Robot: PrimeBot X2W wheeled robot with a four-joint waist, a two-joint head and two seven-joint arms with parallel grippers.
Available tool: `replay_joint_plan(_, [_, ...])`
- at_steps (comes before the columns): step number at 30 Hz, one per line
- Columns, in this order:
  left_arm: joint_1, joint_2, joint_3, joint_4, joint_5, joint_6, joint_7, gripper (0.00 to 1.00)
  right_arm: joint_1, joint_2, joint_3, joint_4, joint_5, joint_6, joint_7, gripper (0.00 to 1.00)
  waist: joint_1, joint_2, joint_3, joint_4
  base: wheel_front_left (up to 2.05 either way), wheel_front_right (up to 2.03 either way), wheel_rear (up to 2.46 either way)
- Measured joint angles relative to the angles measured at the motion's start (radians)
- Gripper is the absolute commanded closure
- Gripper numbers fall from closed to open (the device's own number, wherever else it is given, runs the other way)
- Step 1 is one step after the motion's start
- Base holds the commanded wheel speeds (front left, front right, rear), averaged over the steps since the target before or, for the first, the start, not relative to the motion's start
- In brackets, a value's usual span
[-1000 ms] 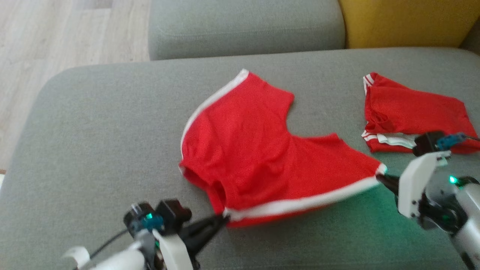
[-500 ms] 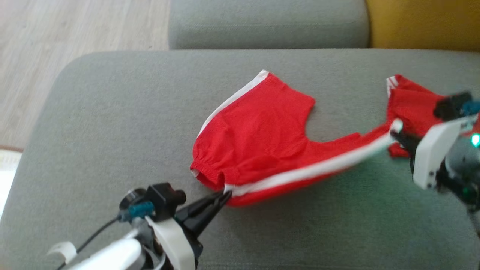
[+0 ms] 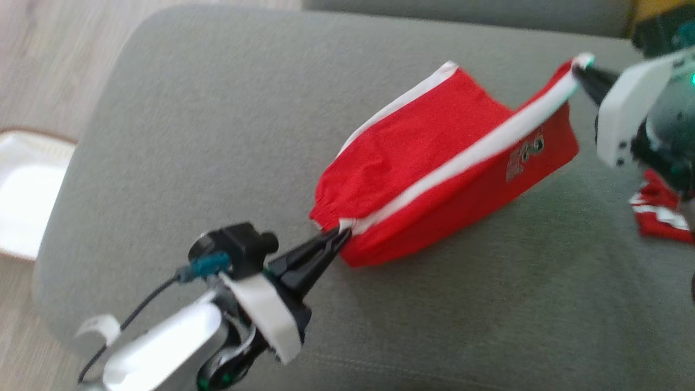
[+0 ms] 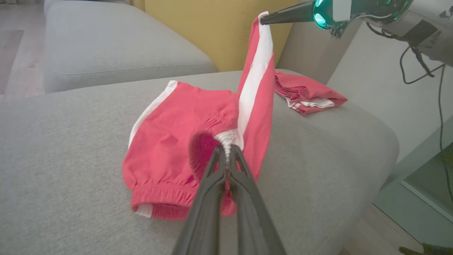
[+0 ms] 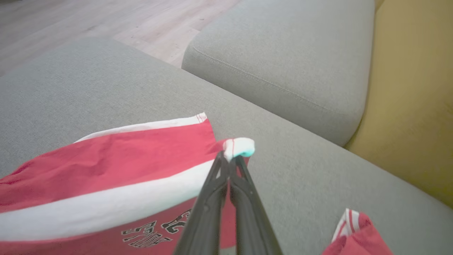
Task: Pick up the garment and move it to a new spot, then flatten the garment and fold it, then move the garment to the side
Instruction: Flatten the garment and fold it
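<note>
Jaws clench the garment (image 3: 423, 141) at both ends. Its long axis rises from left gripper (image 3: 341, 234) to right gripper (image 3: 580, 69).

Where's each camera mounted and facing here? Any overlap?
Head: on the head, looking down at the couch seat; left tool lower left, right tool upper right, both gripping the red shorts.
Left wrist: on the left arm, looking along its fingers past the shorts toward a yellow cushion.
Right wrist: on the right arm, looking along its fingers over the shorts' white stripe.
Shared: all show the shorts; head and left wrist both show the right tool.
</note>
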Motion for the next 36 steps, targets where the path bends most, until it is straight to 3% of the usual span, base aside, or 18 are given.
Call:
replay_joint_plan(15, [-0.13,-0.144,0.015,0.211,0.0,-0.041,-0.057,1.0,-0.307,0.011,0.225,0.291,-0.023,0.0,-0.092,1.0,0.0,0.0,0.152,0.121,0.0,0.0,0.0])
replay_joint_plan(24, [-0.192,-0.225,0.016,0.332,0.028,-0.075,-0.076,1.0,-0.408,0.016,0.333,0.452,-0.021,0.0,-0.164,1.0,0.0001,-0.0001,0.224,0.168,0.0,0.0,0.0])
replay_joint_plan(25, [-0.193,-0.231,0.018,0.346,0.03,-0.076,-0.077,1.0,-0.415,0.017,0.343,0.466,-0.021,0.0,-0.176,0.87,0.0001,0.0,0.229,0.17,0.0,0.0,0.0])
replay_joint_plan(26, [-0.193,-0.235,0.02,0.358,0.036,-0.076,-0.079,0.93,-0.419,0.019,0.349,0.477,-0.021,0.0,-0.195,0.03,0.0001,-0.0001,0.234,0.171,0.0,0.0,0.0])
replay_joint_plan(27, [-0.193,-0.239,0.028,0.371,0.038,-0.075,-0.084,0.58,-0.424,0.024,0.349,0.495,-0.021,0.0,-0.216,0.0,0.0,0.0,0.238,0.171,0.0,0.0,0.0])
replay_joint_plan(28, [-0.193,-0.242,0.04,0.382,0.041,-0.075,-0.085,0.06,-0.432,0.03,0.351,0.513,-0.021,0.0,-0.232,0.0,0.0001,-0.0001,0.241,0.17,0.0,0.0,0.0])
replay_joint_plan(29, [-0.194,-0.242,0.047,0.394,0.045,-0.074,-0.085,0.0,-0.44,0.036,0.352,0.529,-0.021,0.0,-0.249,0.0,0.0001,0.0,0.243,0.168,0.0,0.0,0.0])
replay_joint_plan(36, [-0.202,-0.243,0.099,0.439,0.068,-0.057,-0.085,0.0,-0.466,0.065,0.342,0.635,-0.031,0.0,-0.379,0.0,0.0001,-0.0001,0.227,0.134,0.0,0.0,0.0])
